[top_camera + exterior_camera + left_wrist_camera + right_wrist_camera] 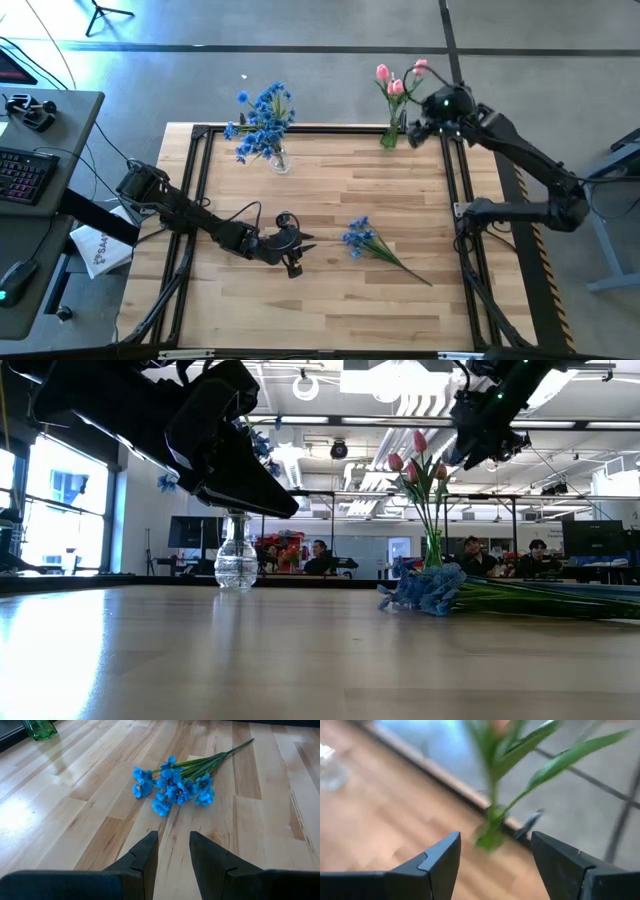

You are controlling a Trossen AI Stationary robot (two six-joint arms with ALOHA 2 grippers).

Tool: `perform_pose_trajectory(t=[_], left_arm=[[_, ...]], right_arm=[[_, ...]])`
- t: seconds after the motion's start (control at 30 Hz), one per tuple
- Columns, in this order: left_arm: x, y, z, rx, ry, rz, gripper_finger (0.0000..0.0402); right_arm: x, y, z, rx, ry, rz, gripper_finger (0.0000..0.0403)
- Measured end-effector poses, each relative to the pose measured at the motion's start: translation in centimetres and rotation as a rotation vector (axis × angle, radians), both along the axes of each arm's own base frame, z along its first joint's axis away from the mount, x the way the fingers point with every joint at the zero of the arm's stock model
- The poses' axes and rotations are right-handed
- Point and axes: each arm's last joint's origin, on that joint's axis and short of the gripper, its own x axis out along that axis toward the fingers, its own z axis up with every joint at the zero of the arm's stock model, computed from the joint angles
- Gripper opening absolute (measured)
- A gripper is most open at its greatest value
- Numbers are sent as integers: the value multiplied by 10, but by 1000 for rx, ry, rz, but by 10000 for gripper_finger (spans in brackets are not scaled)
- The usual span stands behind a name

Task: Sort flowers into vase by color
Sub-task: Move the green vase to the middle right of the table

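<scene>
Right now we are holding the left gripper (172, 851) with its jaws slightly spread and empty, hovering low over the middle of the table (330, 300). The loose blue flower (358, 237) is lying flat on the wood at about three o'clock from it, near but not touching, blossoms toward us and stem trailing off toward four o'clock.

Our right gripper (492, 862) is hanging with jaws wide apart and empty, just beside the pink tulips (398, 80) standing in the green vase (389, 136) at the table's one o'clock edge. The other blue flowers (262, 115) are sitting in the clear vase (279, 158) at eleven o'clock.

We are judging the main risk to be the pick: the stem is thin and flat on the table, so closing on the blossom cluster could let it slip or swing. Nearer the green vase, the right fingers are possibly close enough to snag a leaf and tip it, though the wrist view is too blurred to be sure.
</scene>
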Motion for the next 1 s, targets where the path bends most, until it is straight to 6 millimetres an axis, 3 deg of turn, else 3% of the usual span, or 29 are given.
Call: perform_pose_trajectory(t=[0.17, 0.33, 0.47, 0.63, 0.8, 1.0], left_arm=[[0, 0, 0, 0, 0, 0, 102], [0, -1, 0, -4, 2, -9, 102], [0, -1, 0, -8, 4, -16, 102], [0, -1, 0, -9, 3, -16, 102], [0, -1, 0, -9, 3, -16, 102], [0, -1, 0, -10, 3, -16, 102]], right_arm=[[2, 15, -53, 16, -22, 79, 238], [4, 15, -118, -54, -191, -5, 238], [4, 11, -153, -117, -297, -35, 241], [7, 0, -170, -176, -181, -74, 279], [16, -23, -176, -166, -184, -152, 323], [29, -49, -183, -149, -182, -200, 327]])
